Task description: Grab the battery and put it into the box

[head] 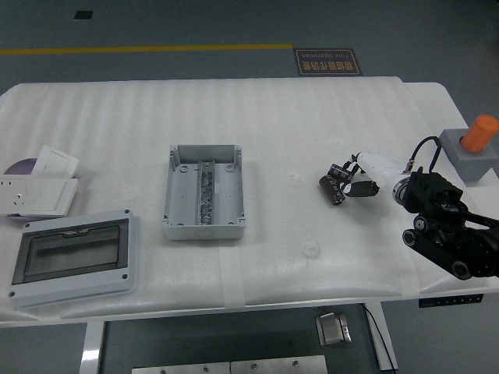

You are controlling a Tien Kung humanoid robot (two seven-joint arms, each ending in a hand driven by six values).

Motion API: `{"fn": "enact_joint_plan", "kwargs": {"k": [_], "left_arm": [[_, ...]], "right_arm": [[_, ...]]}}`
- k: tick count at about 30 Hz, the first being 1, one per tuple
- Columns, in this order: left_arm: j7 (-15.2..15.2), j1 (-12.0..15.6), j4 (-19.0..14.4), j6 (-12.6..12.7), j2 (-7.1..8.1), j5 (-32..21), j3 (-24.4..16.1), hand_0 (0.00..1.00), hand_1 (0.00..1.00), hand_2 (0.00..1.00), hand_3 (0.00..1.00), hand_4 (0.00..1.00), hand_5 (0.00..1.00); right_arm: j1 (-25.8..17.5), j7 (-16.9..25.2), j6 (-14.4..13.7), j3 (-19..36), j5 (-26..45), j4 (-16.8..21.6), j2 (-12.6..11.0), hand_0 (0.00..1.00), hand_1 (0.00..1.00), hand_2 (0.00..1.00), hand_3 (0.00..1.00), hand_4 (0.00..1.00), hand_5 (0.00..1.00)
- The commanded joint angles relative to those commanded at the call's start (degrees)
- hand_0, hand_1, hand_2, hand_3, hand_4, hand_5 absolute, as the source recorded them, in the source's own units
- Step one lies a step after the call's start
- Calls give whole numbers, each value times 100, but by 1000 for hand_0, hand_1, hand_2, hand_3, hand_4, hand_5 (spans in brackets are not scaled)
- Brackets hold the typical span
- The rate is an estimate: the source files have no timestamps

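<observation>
The battery (332, 189), a small dark cylinder, is at the right of the white table (312, 117). My right hand (349, 181) comes in from the lower right. Its fingers (357, 187) curl against the battery's right side as it rests on the table. The open grey box (204, 192) stands left of centre, well to the left of the battery, with a metal rail along its floor. The left arm is out of view.
A grey lid with a dark window (74, 258) lies at the front left. White socket plates (40, 183) lie at the far left. A grey block with an orange cylinder (472, 148) stands at the right edge, behind my right arm.
</observation>
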Motion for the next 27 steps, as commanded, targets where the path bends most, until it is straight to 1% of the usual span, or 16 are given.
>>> {"fn": "enact_joint_plan", "kwargs": {"k": [10, 16, 17, 22, 23, 27], "left_arm": [[-36, -6, 0, 5, 3, -45, 38, 677, 690, 578, 602, 618, 489], [-52, -5, 0, 2, 3, -50, 32, 676, 690, 579, 601, 624, 497], [-55, -5, 0, 1, 4, -52, 35, 675, 690, 579, 602, 622, 502], [-72, -11, 0, -4, 7, -54, 27, 675, 690, 579, 602, 622, 502], [-76, -12, 0, -5, 8, -51, 22, 676, 690, 575, 600, 582, 482], [-97, -14, 0, -9, 13, -53, 19, 676, 690, 575, 600, 582, 482]], "right_arm": [[5, 8, -61, -59, 6, -44, 120, 704, 702, 691, 769, 639, 469], [0, 2, -127, -74, -60, -38, 132, 703, 702, 691, 769, 636, 470], [-2, 0, -134, -77, -71, -39, 131, 700, 699, 688, 765, 613, 450], [-16, -10, -155, -112, -113, -47, 130, 700, 699, 688, 765, 613, 450], [-19, -11, -158, -121, -119, -48, 130, 687, 686, 639, 740, 341, 241], [-29, -14, -186, -154, -146, -51, 130, 687, 686, 639, 740, 341, 241]]}}
